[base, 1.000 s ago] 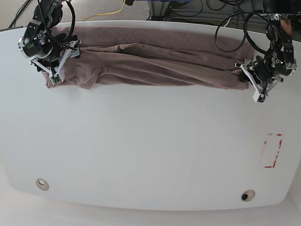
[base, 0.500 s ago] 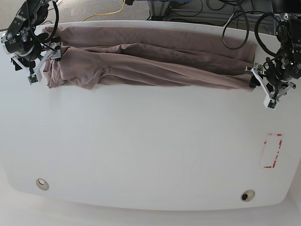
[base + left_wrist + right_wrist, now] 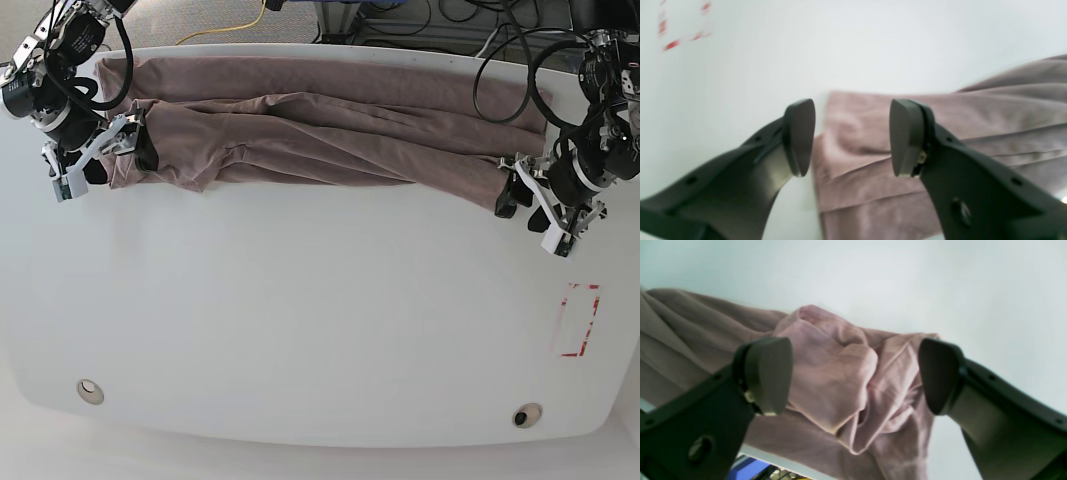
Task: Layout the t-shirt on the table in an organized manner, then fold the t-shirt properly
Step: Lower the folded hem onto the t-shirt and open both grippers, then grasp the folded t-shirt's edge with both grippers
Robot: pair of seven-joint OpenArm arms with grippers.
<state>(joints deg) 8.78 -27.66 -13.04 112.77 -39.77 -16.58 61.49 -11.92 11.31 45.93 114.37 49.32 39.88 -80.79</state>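
Observation:
The mauve-brown t-shirt (image 3: pixel 320 125) lies bunched in a long wrinkled band along the back of the white table (image 3: pixel 300 320). My left gripper (image 3: pixel 525 210) is at the band's right end, open. In the left wrist view its fingertips (image 3: pixel 800 136) straddle the shirt's folded corner (image 3: pixel 857 160), which lies flat on the table. My right gripper (image 3: pixel 115 160) is at the band's left end, open. In the right wrist view it (image 3: pixel 855 373) spans a rumpled lump of the shirt (image 3: pixel 836 373) without closing on it.
A red dashed rectangle mark (image 3: pixel 578 320) is at the table's right front and also shows in the left wrist view (image 3: pixel 673 43). Two small round holes (image 3: pixel 90 390) (image 3: pixel 525 415) sit near the front edge. Cables (image 3: pixel 500 45) hang behind the back edge.
Both arms swung outward, then came forward, the left one also back in. The shirt's right end has drawn inward and its left end lies slack. Both grippers now stand open.

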